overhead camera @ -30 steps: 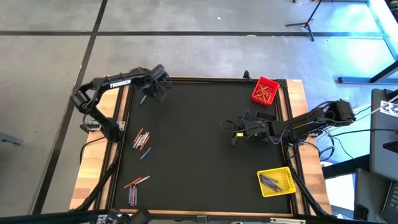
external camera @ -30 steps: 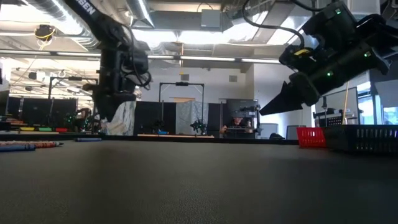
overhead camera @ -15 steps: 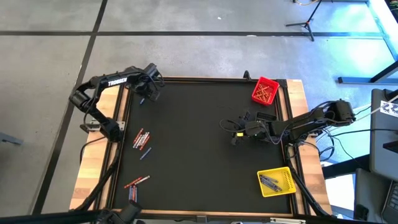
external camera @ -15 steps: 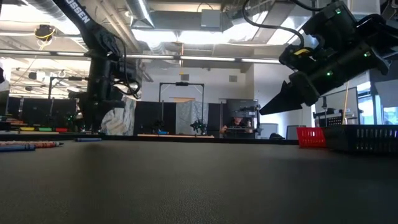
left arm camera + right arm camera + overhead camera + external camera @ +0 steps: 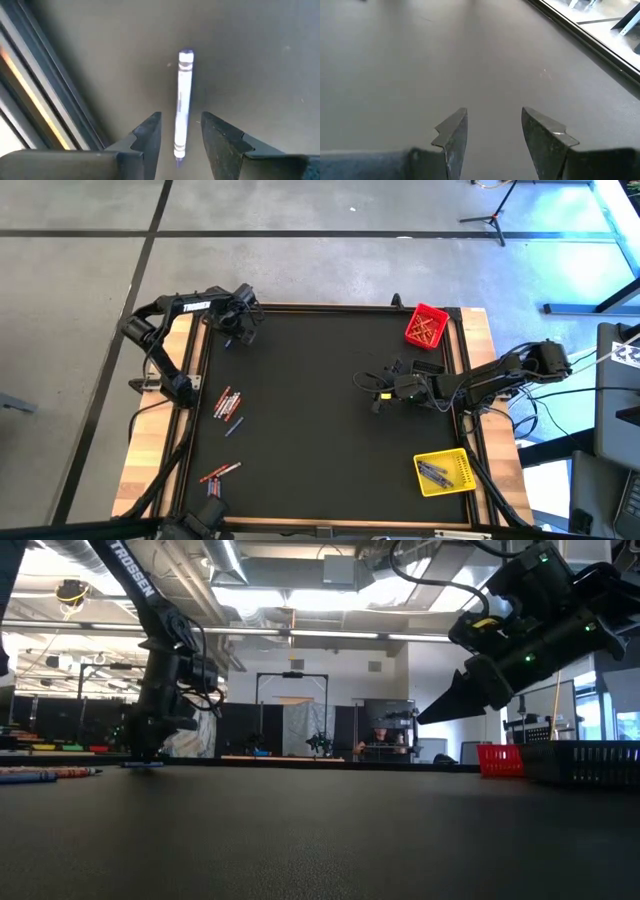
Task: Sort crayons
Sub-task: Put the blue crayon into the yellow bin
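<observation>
Black matting covers the counter (image 5: 320, 430), and near its far left corner lies one blue crayon (image 5: 182, 105). Directly over that crayon hangs the left gripper (image 5: 180, 137), fingers spread to either side, the stick's long axis running straight out between them, so closing should pinch it across its width. Its pale wrapper looks thin and smooth. Well away from the crayon, the right gripper (image 5: 490, 132) waits spread and empty.

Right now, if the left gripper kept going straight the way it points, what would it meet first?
The left gripper, open, points down at a lone crayon lying between its fingers on the black mat. It would likely meet that crayon first, then the mat, though depth is unclear.
</observation>
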Controlling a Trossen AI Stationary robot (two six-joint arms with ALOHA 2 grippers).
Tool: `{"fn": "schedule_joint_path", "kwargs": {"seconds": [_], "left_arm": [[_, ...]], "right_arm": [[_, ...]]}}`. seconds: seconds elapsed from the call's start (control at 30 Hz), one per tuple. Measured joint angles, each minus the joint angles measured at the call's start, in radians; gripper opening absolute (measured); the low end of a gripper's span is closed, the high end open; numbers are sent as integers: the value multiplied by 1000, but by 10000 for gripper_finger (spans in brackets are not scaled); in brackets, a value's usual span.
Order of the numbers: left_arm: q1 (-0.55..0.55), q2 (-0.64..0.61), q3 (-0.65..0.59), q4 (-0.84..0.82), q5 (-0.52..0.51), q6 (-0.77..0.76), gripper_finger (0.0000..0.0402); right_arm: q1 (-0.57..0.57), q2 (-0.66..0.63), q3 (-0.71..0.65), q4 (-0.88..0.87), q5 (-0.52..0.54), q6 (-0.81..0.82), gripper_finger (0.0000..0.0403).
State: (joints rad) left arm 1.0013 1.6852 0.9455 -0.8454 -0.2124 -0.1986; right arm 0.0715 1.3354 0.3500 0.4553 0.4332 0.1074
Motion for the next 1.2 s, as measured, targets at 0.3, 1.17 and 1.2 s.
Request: {"fn": "schedule_joint_path", "kwargs": {"seconds": [0.3, 1.17, 1.2], "left_arm": [[-1, 0, 1, 4, 26, 1, 101], [-85, 14, -3, 5, -25, 22, 6], [-99, -11, -4, 2, -35, 22, 5]], "right_arm": [[0, 0, 0, 0, 0, 0, 184], [0, 0, 0, 11, 0, 17, 184], [0, 0, 0, 17, 0, 23, 184]]}}
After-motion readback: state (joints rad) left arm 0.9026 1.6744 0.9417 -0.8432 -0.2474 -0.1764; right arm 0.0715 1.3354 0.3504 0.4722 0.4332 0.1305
